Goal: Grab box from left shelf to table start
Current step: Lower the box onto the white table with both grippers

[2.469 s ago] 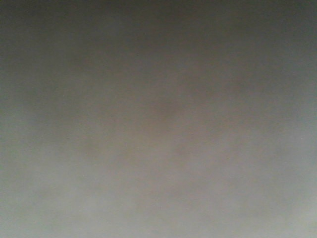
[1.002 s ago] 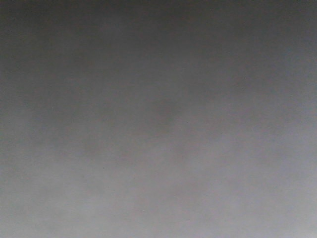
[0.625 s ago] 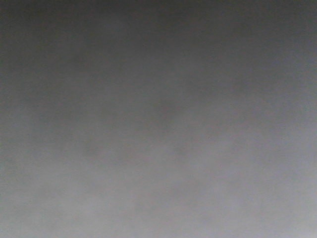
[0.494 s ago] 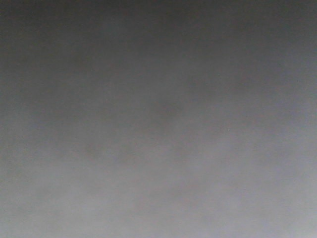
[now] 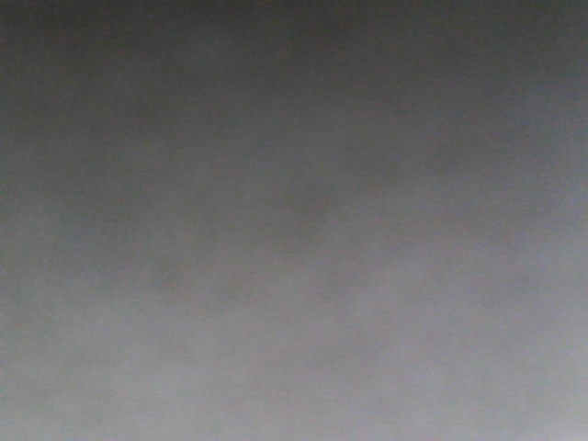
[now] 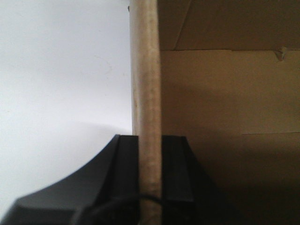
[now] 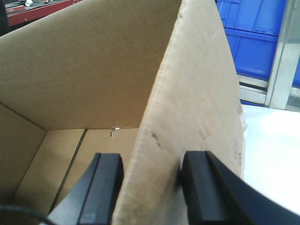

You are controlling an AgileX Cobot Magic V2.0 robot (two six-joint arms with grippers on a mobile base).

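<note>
Two-arm pinch hold on large brown corrugated cardboard box (image 7: 93, 70), at plain pale white table (image 7: 272, 154).
Front view: shows only grey blur. Left wrist view: shows left gripper (image 6: 149, 145) clamped on upright box wall edge, table to the left. Right wrist view: shows right gripper (image 7: 152, 187) pinching a box wall; blue plastic bins (image 7: 255, 37) and metal-railed shelf (image 7: 281, 51) beyond the table; box resting or lifted, cannot tell. Likely risks: thin wall buckling or slipping out of the pinch under load; uneven arm motion twisting or tearing the cardboard.

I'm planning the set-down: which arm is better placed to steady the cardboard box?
Left, probably: the left gripper squarely pinches a wall of the open brown corrugated cardboard box; the right gripper straddles a leaning wall.
</note>
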